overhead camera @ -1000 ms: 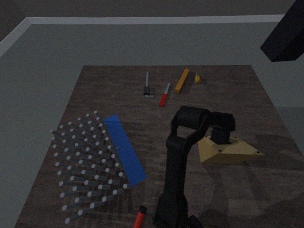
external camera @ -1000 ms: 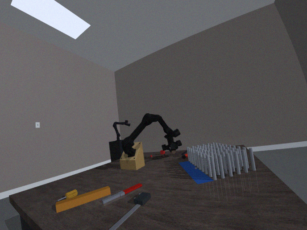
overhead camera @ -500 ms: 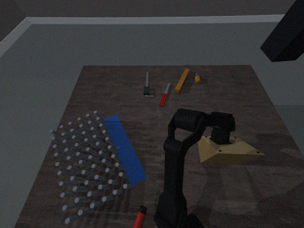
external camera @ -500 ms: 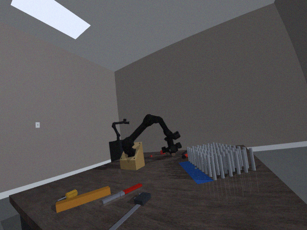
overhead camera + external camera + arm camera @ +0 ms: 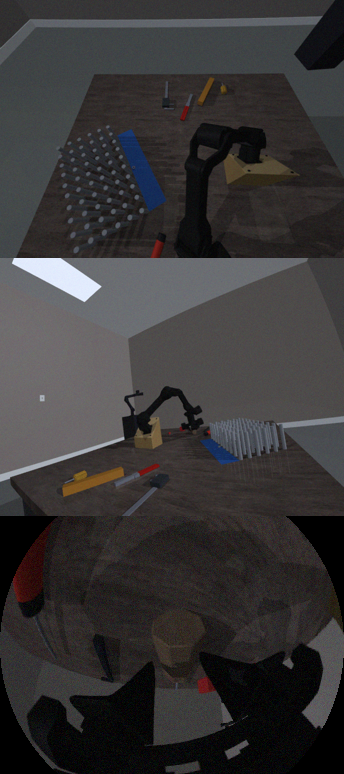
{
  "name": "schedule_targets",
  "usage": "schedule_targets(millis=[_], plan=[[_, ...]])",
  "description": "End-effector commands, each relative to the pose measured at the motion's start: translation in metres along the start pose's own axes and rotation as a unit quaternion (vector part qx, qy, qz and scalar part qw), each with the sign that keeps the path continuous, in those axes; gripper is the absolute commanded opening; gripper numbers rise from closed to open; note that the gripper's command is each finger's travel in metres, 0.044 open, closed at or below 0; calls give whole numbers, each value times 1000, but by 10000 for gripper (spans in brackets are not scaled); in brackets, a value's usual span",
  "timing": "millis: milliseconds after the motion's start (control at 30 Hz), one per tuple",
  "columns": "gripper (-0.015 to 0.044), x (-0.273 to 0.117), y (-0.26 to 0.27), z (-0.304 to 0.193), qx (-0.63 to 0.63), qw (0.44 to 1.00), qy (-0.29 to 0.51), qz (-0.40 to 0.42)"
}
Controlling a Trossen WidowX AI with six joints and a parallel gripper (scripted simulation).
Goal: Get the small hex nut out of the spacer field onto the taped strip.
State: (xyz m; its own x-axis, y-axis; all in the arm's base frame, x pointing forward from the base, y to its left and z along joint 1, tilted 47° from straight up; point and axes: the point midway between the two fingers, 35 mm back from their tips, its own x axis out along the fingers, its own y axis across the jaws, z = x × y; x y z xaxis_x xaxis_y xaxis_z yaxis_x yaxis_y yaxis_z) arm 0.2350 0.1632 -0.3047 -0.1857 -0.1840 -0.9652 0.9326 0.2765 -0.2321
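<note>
While hex nut [image 5: 133, 167] [image 5: 219, 446] lies on blue strip [image 5: 143, 170] [image 5: 219, 451], near its spacer-side edge, gripper [image 5: 193, 427] [image 5: 176, 660] is over table [image 5: 258, 111] [image 5: 194, 485] [image 5: 125, 571] — fingers apart, wooden handle [image 5: 194, 432] [image 5: 179, 633] between them, unclamped. Spacers [image 5: 113, 172] [image 5: 248, 441] upright — red-handled tool [image 5: 158, 245] [image 5: 207, 432] [image 5: 31, 581] well apart from nut.

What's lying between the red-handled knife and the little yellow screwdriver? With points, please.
An orange bar [image 5: 205, 91] [image 5: 93, 481] lies between the red-handled knife [image 5: 184, 113] [image 5: 148, 469] and the yellow screwdriver [image 5: 223, 89] [image 5: 80, 475]. The top view shows it best.
</note>
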Motion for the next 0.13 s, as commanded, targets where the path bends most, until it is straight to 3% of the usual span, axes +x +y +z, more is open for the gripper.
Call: schedule_targets(millis=[0, 100], plan=[[367, 0, 0, 0, 0, 1000, 0, 0], [440, 0, 0, 0, 0, 1000, 0, 0]])
